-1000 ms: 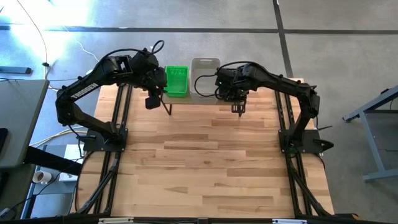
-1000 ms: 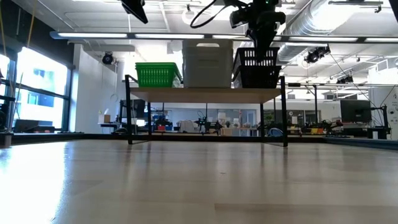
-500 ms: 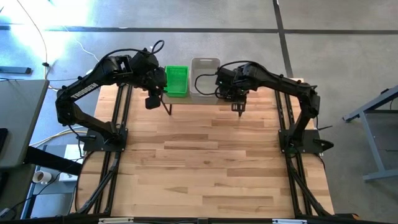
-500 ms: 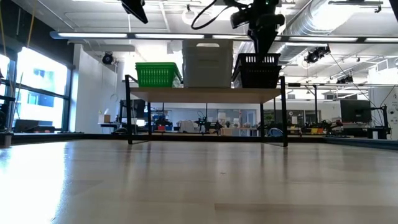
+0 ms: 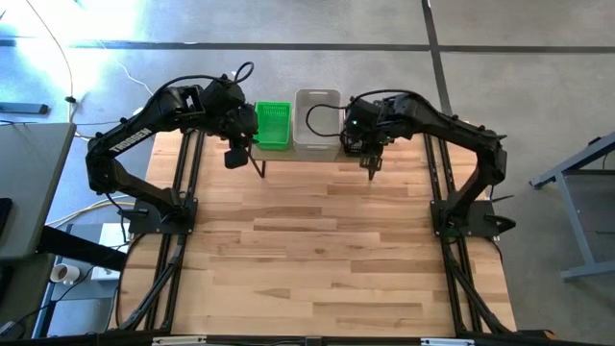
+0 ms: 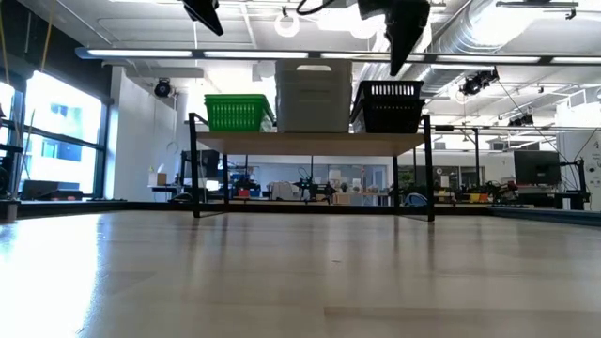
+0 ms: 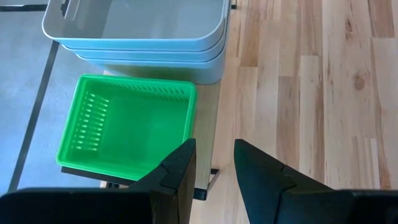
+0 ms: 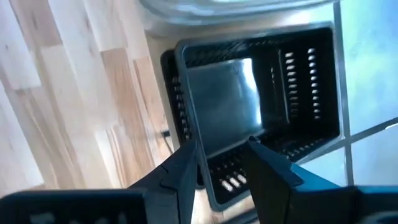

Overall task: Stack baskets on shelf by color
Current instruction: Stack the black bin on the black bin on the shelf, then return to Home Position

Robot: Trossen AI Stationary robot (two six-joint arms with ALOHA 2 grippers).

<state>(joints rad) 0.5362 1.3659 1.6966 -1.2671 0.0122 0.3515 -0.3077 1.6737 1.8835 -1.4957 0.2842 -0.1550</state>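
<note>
The shelf (image 6: pixel 310 143) stands at the table's far edge on thin black legs. On it, from left to right, sit a green basket (image 6: pixel 238 113), a stack of whitish-grey baskets (image 6: pixel 313 97) and black baskets (image 6: pixel 388 105), nested one in another (image 8: pixel 255 99). My right gripper (image 8: pixel 221 163) hangs open above the black baskets, fingers pointing down, touching nothing; the low view shows it (image 6: pixel 402 42) clear of their rim. My left gripper (image 7: pixel 214 168) is open and empty, raised above the shelf's near left edge beside the green basket (image 7: pixel 127 127).
The wooden tabletop (image 5: pixel 327 250) stretches bare from the shelf toward the near edge. The shelf's black legs (image 5: pixel 261 170) stand on it at the far side. Both arm bases (image 5: pixel 154 216) are mounted at the table's left and right edges.
My right gripper has let go of the black basket and risen straight up. The basket, held raised above the others a second ago, has dropped into the black stack on the shelf and sits level there.
</note>
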